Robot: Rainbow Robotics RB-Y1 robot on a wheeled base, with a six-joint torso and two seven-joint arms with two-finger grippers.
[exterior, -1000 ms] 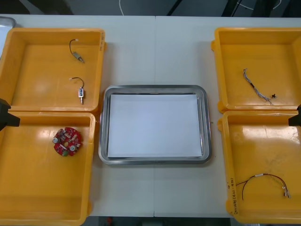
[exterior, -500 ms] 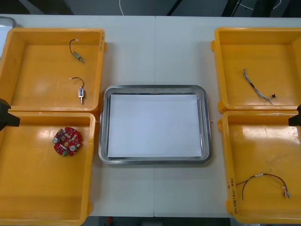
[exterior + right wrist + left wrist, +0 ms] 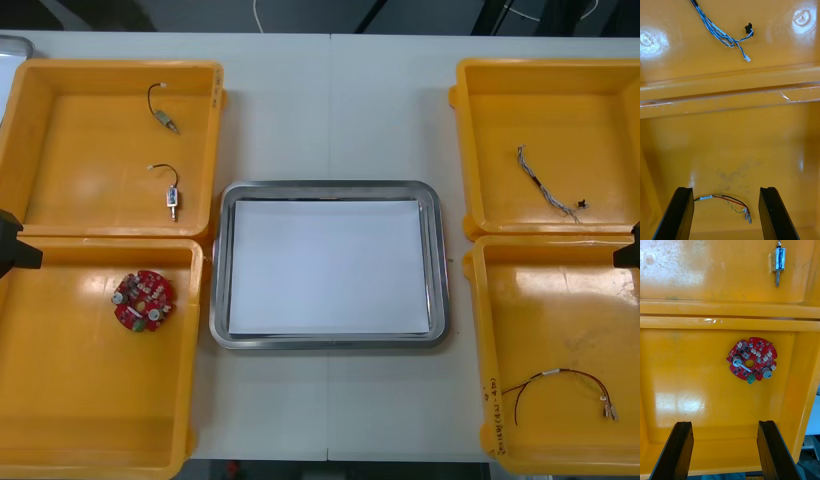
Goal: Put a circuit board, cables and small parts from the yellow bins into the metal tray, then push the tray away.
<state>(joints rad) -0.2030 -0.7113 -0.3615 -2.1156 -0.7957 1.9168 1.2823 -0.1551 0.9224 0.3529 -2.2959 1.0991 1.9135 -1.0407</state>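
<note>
Nothing has shifted over the last second. Both arms sit where they were and every part lies as before, so you have not started loading. The rectangular metal tray with the white inside (image 3: 219,270) holds nothing, and the whole task is ahead of you.

Your left gripper (image 3: 725,425) hangs to the left of the tray, over the seam between the two yellow plastic bins (image 3: 80,400) on that side. Its black fingers stand wide apart with nothing between them. The round red circuit board (image 3: 143,300) lies flat on the nearer bin's floor, left of the tray's near corner and ahead of those open fingers.

Your right gripper (image 3: 726,189) mirrors it to the right of the tray, its jaws likewise open and empty. The thin red-and-yellow cable (image 3: 726,197) lies on the bin floor between its fingers. The twisted blue and white cable (image 3: 541,186) rests in the bin right of the tray's far corner. Two small metal parts with black leads (image 3: 172,198) lie in the bin left of the tray's far corner.

To my eye, the board looks like your simplest first pick.
</note>
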